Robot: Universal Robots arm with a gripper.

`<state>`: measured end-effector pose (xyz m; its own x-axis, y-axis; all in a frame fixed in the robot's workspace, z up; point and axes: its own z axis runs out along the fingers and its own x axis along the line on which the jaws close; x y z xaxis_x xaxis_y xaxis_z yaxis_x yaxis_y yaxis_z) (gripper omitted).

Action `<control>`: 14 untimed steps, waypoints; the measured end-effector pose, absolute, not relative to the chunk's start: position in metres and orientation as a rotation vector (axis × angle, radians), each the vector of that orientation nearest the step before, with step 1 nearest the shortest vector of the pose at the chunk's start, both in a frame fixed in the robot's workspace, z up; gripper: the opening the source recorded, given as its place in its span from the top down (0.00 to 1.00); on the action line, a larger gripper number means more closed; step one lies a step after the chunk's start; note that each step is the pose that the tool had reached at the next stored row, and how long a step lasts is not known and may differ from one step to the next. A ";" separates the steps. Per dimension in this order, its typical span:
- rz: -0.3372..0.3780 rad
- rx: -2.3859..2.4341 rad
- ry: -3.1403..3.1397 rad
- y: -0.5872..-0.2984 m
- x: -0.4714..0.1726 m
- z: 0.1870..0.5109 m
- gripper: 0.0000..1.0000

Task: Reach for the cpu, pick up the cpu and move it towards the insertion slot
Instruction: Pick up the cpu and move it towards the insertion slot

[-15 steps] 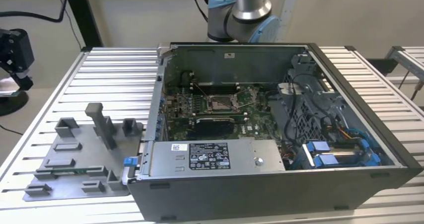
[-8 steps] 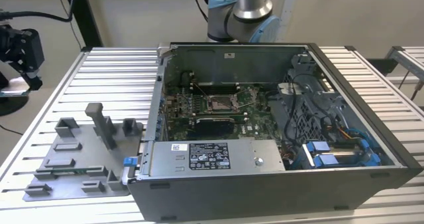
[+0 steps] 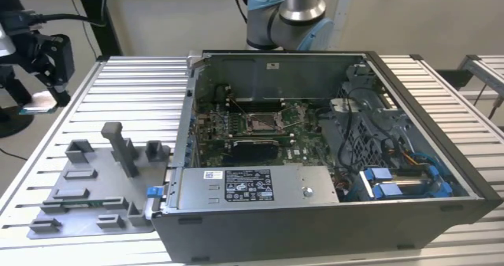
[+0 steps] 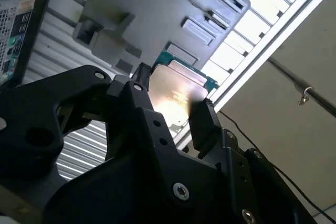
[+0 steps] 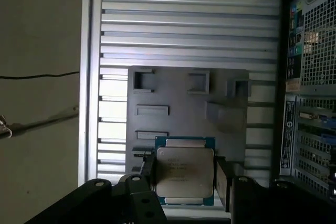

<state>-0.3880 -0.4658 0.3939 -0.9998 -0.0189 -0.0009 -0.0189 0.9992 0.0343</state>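
Observation:
The cpu [image 5: 185, 171] is a thin square chip with a silvery top and a green rim. It sits between the black fingers [image 5: 222, 181] of my gripper [image 5: 185, 184], which is shut on it. In the second wrist view the cpu [image 4: 176, 93] shines between the two fingers of the gripper [image 4: 173, 109]. In the exterior view the gripper [image 3: 47, 98] hangs off the table's edge at the exterior view's left, holding the cpu [image 3: 33, 108] in the air. The insertion slot [image 3: 264, 121] is a silver socket frame on the green board inside the open computer case, far from the gripper.
A grey plastic tray [image 3: 87, 210] with several raised blocks lies on the ribbed metal table [image 3: 134, 89], below the held chip in the first wrist view. The open computer case [image 3: 473, 183] has tall walls, cables and blue connectors. The arm's base [image 3: 291, 18] stands behind it.

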 end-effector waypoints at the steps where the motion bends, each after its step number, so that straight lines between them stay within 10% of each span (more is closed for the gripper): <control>1: 0.054 -0.030 3.141 -0.466 -0.384 0.394 1.00; 14: 0.054 -0.030 3.143 -0.466 -0.333 0.394 1.00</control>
<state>-0.3334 -0.4658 0.3939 -0.9998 -0.0189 0.0021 -0.0188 0.9992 0.0343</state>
